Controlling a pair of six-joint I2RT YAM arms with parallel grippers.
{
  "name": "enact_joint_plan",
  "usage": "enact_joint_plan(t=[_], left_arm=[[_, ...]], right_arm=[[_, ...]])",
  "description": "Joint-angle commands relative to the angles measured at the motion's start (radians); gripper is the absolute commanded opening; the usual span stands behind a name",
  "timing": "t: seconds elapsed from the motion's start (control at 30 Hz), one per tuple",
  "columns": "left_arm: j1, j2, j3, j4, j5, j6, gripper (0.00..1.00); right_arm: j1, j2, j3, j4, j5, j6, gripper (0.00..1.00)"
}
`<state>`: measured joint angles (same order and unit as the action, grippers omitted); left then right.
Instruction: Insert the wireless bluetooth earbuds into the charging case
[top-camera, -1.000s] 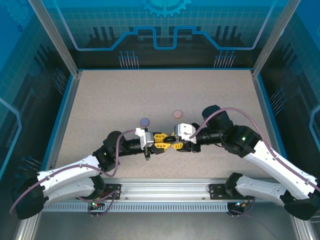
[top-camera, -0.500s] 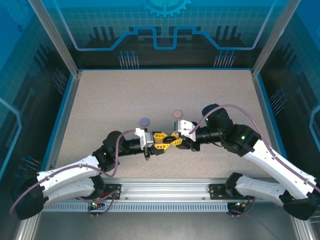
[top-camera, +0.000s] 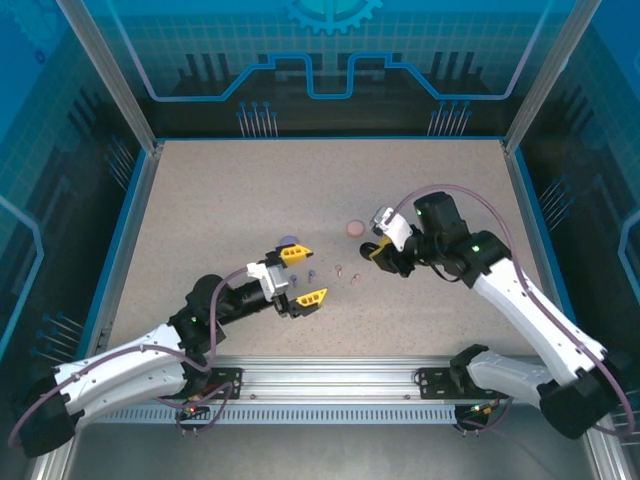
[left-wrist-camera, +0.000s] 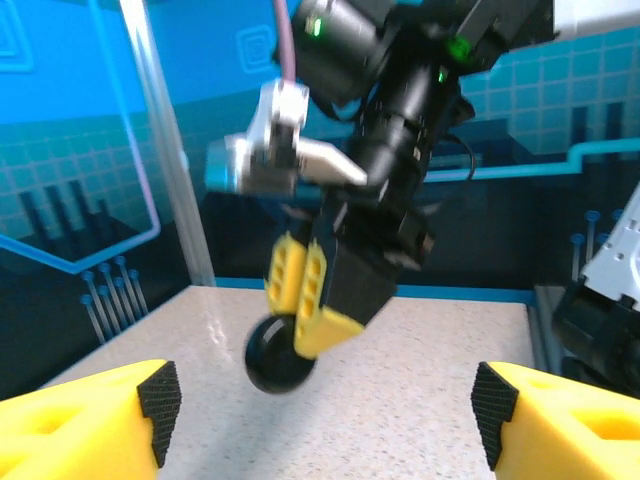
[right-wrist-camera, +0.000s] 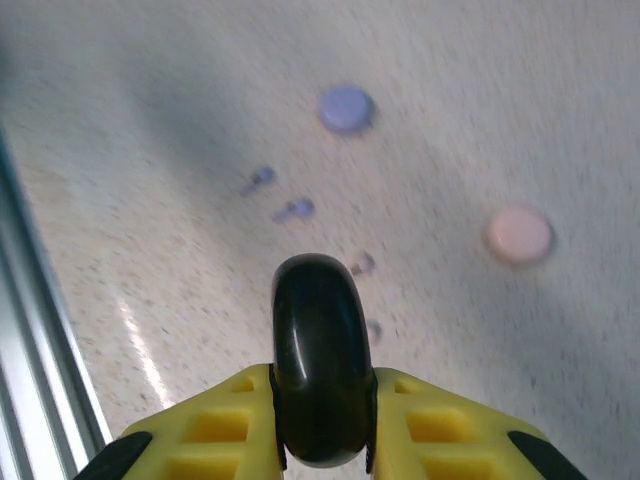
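A: Looking from above first, how do the left jaws stand?

B: Wide apart, with nothing between them, near the middle of the tabletop (top-camera: 220, 190). One of their yellow fingers (top-camera: 292, 252) is just beside the lilac case (top-camera: 289, 241).

A: And the right jaws?

B: They are clamped on the black case (top-camera: 371, 247), further to the right, near the pink case (top-camera: 353, 227). The lilac earbuds (top-camera: 310, 272) and the pink earbuds (top-camera: 355, 279) lie loose on the tabletop between the left jaws and the right jaws, outside every case.

A: What does the left wrist camera show?

B: Its own yellow fingers (left-wrist-camera: 90, 420) at the two bottom corners, far from each other. Between them, further away, the right jaws hold the black case (left-wrist-camera: 275, 362) by its edge, above the tabletop.

A: And the right wrist camera?

B: The black case (right-wrist-camera: 318, 370) stands on edge, pressed between two yellow fingers (right-wrist-camera: 215, 420). Beyond it, a bit blurred, lie the pink earbuds (right-wrist-camera: 362, 263), then the lilac earbuds (right-wrist-camera: 295, 209), then the lilac case (right-wrist-camera: 346, 107). The pink case (right-wrist-camera: 519, 234) is apart, at the right.
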<state>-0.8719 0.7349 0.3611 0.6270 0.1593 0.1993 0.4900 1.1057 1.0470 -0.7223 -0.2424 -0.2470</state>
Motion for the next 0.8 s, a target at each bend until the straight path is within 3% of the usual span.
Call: enact_joint_plan(t=[0.0,0.33,0.77], left_arm=[[-0.001,-0.051,-0.015,-0.037,-0.1,0.026,0.83],[-0.001,-0.094,-0.013,-0.069,-0.119,0.014,0.91],[-0.001,-0.089,0.009,-0.104,-0.098,0.002,0.94]], right_arm=[[-0.055,0.096,-0.013,-0.071,0.067,0.035,0.22],[-0.128,0.452,0.096,-0.153,0.066,-0.034,0.22],[-0.168,0.719,0.217,-0.228,0.02,-0.065,0.24]])
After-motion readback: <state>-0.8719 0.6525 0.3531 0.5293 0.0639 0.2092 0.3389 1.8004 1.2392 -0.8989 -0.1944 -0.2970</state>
